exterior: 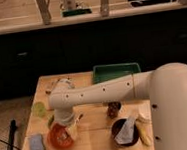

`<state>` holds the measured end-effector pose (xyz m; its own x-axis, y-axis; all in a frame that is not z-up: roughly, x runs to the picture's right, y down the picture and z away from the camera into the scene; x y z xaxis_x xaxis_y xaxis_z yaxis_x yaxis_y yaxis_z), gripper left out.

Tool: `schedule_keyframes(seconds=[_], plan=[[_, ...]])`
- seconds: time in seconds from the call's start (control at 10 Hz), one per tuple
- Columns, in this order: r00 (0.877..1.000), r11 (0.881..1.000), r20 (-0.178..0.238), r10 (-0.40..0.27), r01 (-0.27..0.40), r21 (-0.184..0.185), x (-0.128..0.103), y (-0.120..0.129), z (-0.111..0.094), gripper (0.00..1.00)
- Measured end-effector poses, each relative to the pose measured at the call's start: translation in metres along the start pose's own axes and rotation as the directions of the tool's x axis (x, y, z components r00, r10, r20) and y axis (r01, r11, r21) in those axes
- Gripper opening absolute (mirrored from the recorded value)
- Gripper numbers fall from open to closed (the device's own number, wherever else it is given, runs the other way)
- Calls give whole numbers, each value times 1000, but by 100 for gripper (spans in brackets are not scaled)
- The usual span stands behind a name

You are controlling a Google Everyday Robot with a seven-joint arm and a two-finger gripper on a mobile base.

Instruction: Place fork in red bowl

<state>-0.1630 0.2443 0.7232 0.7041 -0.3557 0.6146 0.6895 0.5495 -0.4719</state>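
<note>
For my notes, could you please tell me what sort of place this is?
Probably a kitchen-like test area: a wooden table with a round orange-red plastic bowl, dark cabinets behind; the gripper hangs over that bowl.

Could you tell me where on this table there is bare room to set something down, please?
Bare wood lies at the front middle, between the red bowl and the dark bowl. The left is crowded: tool over the red bowl, blue sponge, green dish.

Pincer [68, 128] over front-left bowl [57, 141] on table [96, 140]; sponge [37, 145] left of it; tray [115, 71] behind, right.
</note>
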Motion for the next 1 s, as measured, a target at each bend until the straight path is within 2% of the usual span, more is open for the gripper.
schedule_keyframes(seconds=[0.6, 1.0], plan=[[1000, 1000, -4, 5, -5, -4, 5, 3, -1, 80], [1000, 1000, -11, 5, -5, 9, 8, 2, -3, 80]])
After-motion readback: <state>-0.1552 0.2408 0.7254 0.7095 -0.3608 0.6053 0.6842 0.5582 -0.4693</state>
